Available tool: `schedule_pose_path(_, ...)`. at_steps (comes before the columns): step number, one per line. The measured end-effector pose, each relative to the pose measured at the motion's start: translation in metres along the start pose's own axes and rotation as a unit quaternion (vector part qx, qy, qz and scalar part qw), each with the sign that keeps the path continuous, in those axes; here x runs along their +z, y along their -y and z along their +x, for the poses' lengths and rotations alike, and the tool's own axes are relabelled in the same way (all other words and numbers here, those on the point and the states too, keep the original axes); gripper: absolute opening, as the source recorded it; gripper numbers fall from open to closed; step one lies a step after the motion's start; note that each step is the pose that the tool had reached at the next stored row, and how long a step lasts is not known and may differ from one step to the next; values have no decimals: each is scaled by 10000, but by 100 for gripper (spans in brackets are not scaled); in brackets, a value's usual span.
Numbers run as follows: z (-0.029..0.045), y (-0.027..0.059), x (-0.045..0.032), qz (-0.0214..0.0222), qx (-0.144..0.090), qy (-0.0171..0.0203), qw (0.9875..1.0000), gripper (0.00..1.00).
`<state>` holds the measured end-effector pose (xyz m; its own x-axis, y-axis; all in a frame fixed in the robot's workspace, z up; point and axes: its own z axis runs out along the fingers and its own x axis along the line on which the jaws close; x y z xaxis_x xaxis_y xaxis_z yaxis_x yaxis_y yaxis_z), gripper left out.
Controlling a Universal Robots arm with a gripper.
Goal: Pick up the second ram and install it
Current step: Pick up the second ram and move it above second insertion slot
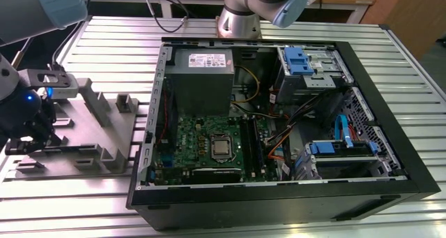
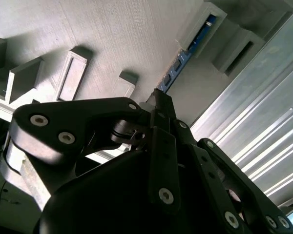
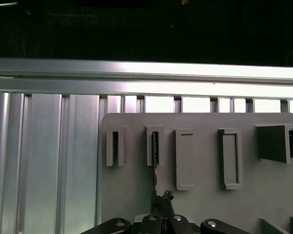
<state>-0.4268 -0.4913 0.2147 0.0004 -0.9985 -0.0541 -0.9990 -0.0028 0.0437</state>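
Note:
The second ram [image 2: 185, 53] is a thin dark blue strip standing on edge in a slot of the grey holder block [image 2: 117, 39]. In the first wrist view the ram [image 3: 155, 151] shows edge-on, running from its slot down to the fingertips. My gripper [image 2: 158, 100] [image 3: 161, 199] has its black fingers closed together at the near end of the strip and appears shut on it. In the exterior view the gripper [image 1: 31, 141] hangs over the grey holder block [image 1: 91, 118] at the exterior view's left, away from the open computer case [image 1: 411, 159].
The case lies open on a ribbed metal table [image 1: 112, 34], with a green motherboard [image 1: 202, 139], long black slots [image 1: 251, 144], a grey power supply [image 1: 202, 66] and blue drive clips [image 1: 296, 60]. The holder block carries several raised pockets [image 3: 229, 158].

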Motion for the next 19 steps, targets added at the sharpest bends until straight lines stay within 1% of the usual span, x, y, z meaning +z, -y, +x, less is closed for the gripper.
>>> schedule_pose_path(3, 23, 1, 2, -8, 1, 0, 10000, 10)
schedule_pose_path(8, 27, 28, 16, -16, 1, 1, 10000, 10)
schedule_pose_path(16, 27, 30, 15, -17, 1, 0, 10000, 10)
schedule_pose_path(17, 27, 30, 15, -17, 1, 0, 10000, 23)
schedule_pose_path(18, 27, 31, 15, -17, 1, 0, 10000, 23)
schedule_pose_path(19, 27, 31, 15, -17, 1, 0, 10000, 29)
